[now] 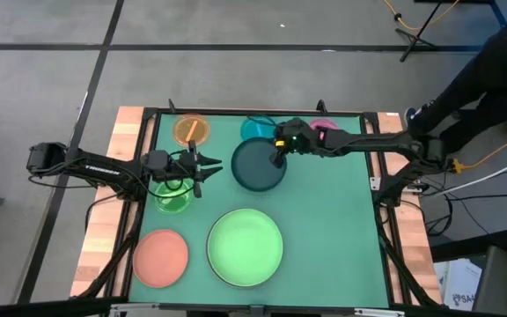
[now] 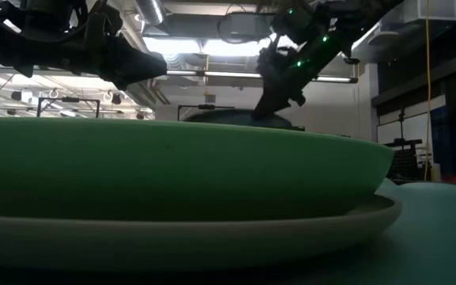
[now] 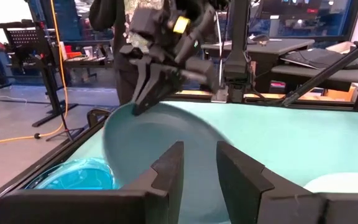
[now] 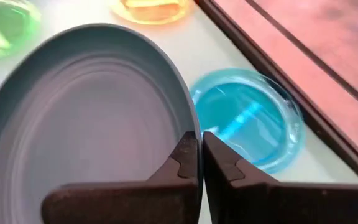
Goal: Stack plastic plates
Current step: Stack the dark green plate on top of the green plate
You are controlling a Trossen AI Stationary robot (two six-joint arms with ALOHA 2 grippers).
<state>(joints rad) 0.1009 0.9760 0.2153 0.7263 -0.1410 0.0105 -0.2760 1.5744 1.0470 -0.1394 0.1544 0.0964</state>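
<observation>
Dark teal plate [image 1: 258, 165] is pinched at its rim by the closed right claw [image 1: 280, 157]; big green plate [image 1: 245, 246] sits nearer the camera.

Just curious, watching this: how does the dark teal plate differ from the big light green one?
The dark teal plate is smaller than the light green plate. The teal one is pinched at its rim by the right gripper; the green one sits untouched, stacked on a pale plate. Both are round.
</observation>
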